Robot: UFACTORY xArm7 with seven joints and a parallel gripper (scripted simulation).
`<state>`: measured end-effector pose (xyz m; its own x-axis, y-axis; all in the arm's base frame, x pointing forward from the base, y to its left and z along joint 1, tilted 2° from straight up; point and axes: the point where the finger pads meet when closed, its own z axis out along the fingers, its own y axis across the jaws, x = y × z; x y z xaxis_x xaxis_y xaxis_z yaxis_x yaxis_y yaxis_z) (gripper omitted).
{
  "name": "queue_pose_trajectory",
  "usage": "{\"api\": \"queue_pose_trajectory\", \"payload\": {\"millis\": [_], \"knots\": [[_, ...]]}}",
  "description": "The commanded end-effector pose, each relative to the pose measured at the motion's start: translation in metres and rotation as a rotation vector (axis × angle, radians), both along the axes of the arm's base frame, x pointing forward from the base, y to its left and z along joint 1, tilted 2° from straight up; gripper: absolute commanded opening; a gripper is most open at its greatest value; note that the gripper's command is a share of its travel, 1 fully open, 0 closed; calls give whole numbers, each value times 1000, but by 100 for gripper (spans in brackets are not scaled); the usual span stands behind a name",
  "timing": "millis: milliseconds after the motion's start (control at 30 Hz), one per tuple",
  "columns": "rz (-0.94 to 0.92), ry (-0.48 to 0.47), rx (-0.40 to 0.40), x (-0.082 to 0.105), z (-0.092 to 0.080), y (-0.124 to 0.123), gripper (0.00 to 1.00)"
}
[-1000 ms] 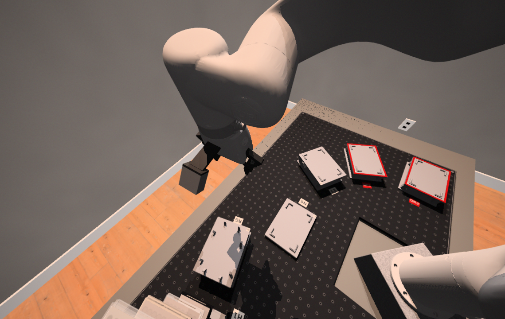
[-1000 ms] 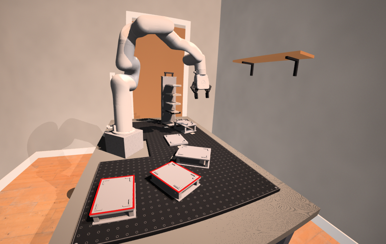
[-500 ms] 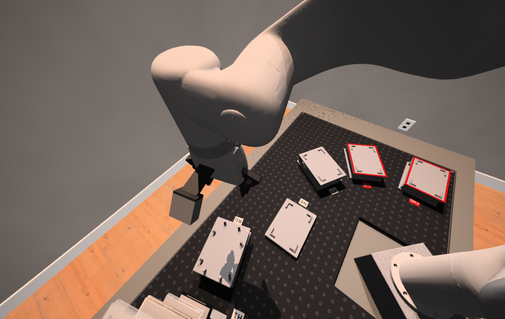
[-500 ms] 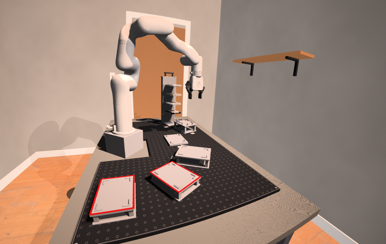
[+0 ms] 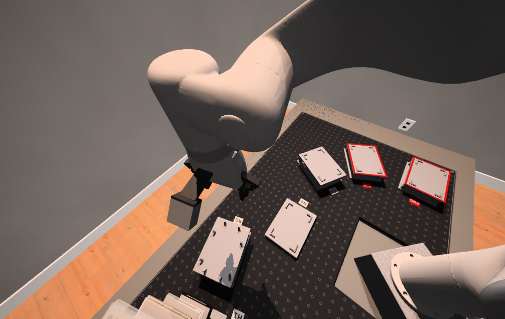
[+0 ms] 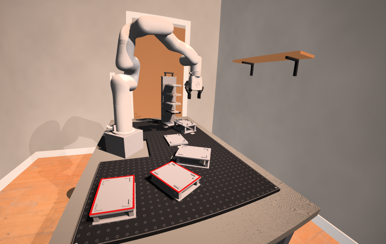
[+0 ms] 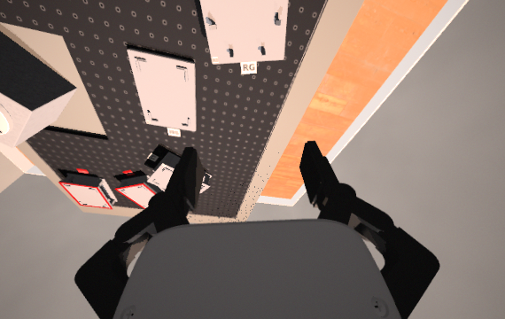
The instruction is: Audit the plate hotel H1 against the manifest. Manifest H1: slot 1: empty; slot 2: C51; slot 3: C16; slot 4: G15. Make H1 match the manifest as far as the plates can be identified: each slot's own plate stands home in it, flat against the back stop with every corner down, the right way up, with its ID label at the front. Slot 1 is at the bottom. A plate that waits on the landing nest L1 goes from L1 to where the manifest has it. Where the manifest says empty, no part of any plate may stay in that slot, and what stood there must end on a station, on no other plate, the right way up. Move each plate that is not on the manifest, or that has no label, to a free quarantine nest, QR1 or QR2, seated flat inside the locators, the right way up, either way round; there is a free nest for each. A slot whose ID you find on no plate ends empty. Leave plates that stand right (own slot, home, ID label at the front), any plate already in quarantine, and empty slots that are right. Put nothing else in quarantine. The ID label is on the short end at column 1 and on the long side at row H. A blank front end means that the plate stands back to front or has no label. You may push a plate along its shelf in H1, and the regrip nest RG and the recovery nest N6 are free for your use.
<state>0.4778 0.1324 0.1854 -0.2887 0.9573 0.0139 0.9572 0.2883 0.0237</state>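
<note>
The gripper [image 6: 194, 95] hangs high above the table edge with its fingers spread wide and nothing between them. The plate hotel H1 [image 6: 166, 79] stands at the far end of the bench, just beyond the regrip nest RG [image 6: 184, 124]. In the exterior view, H1 is beside the gripper toward the arm's base, its upper shelves at about gripper height. Each shelf's long axis appears to run back into the hotel, so reaching a plate probably needs a sideways approach from H1's open front. Labels inside H1 are too small to read.
</note>
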Motion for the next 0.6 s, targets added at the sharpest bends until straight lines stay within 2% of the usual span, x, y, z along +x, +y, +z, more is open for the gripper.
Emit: {"api": "queue_pose_trajectory", "payload": {"millis": [0, 567], "knots": [[0, -4, 1, 1, 2, 0, 100], [0, -4, 1, 1, -5, 1, 100]]}}
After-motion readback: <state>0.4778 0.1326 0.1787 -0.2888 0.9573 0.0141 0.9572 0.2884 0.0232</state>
